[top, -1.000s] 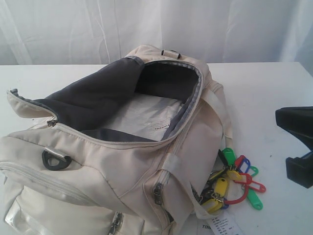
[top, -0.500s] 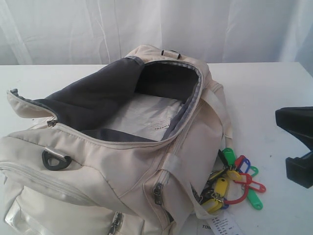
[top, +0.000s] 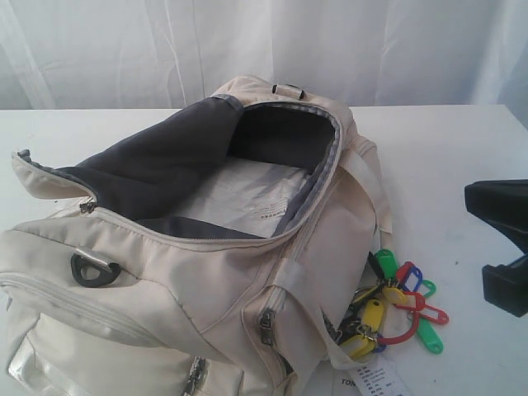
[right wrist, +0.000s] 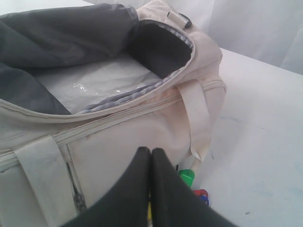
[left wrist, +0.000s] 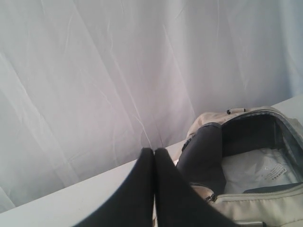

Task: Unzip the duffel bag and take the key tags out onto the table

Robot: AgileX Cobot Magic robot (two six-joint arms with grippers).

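Observation:
The cream duffel bag (top: pixel 206 280) lies on the white table (top: pixel 445 148) with its main zip open and its dark grey lining folded back. The key tags (top: pixel 398 307), green, yellow, red and blue on rings, lie on the table against the bag's right side. My right gripper (right wrist: pixel 150 150) is shut and empty, well clear of the bag's right side (right wrist: pixel 118 142) and high above the table. Its black body (top: pixel 499 247) shows at the right edge of the exterior view. My left gripper (left wrist: pixel 154 150) is shut and empty, raised beside the open bag (left wrist: pixel 246 203).
A clear plastic packet (top: pixel 239 198) lies inside the bag. A white paper barcode label (top: pixel 371 383) sits by the tags at the table's front edge. A white curtain (top: pixel 247 41) hangs behind the table. A pale webbing strap (right wrist: pixel 199 118) hangs over the tags.

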